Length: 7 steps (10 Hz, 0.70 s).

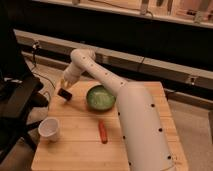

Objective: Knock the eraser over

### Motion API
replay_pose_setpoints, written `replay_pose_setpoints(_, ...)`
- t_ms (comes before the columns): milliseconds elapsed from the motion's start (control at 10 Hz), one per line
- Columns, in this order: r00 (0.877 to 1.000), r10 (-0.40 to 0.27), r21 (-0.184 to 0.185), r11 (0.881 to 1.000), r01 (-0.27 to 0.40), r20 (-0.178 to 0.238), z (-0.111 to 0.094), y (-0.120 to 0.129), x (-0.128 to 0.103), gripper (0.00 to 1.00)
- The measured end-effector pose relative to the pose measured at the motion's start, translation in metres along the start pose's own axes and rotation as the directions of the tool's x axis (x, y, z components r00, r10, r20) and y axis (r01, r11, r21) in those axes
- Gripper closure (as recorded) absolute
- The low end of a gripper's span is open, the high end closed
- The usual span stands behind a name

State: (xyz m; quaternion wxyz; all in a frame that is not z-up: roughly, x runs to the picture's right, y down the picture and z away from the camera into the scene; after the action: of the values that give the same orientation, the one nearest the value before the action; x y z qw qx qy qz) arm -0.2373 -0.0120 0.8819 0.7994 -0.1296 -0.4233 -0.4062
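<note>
Surfaces: wood bench, plastic arm, glazed bowl, matt block.

Table [75, 150] is pale wood, planked, smooth with a low sheen. Arm [135, 120] has a smooth white plastic-looking shell, satin finish. Gripper [65, 85], at the table's far left corner holding the eraser [63, 93], looks tan and dull. Eraser is black, matt. Bowl [100, 97] is green, glossy inside. Cup [49, 129] is white, smooth. Stick [102, 131] is orange-red, slightly shiny.

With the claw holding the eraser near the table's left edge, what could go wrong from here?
1. The eraser is held in the claw above the table near its edge; if let go there, it might fall off.
2. The green bowl lies just beside the arm, so a wide sweep may bump it.
</note>
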Motion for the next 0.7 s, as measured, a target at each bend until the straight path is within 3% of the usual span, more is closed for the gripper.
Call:
replay_pose_setpoints(300,0.999,-0.016,0.017,1.000,0.016,0.033,-0.0006,0.0012,-0.0060,1.00)
replay_pose_setpoints(500,1.000,-0.009,0.013,1.000,0.009,0.007,-0.0035,0.0008,0.0016,1.00)
replay_pose_setpoints(700,1.000,-0.009,0.010,1.000,0.008,0.013,-0.0002,-0.0013,0.0004,1.00)
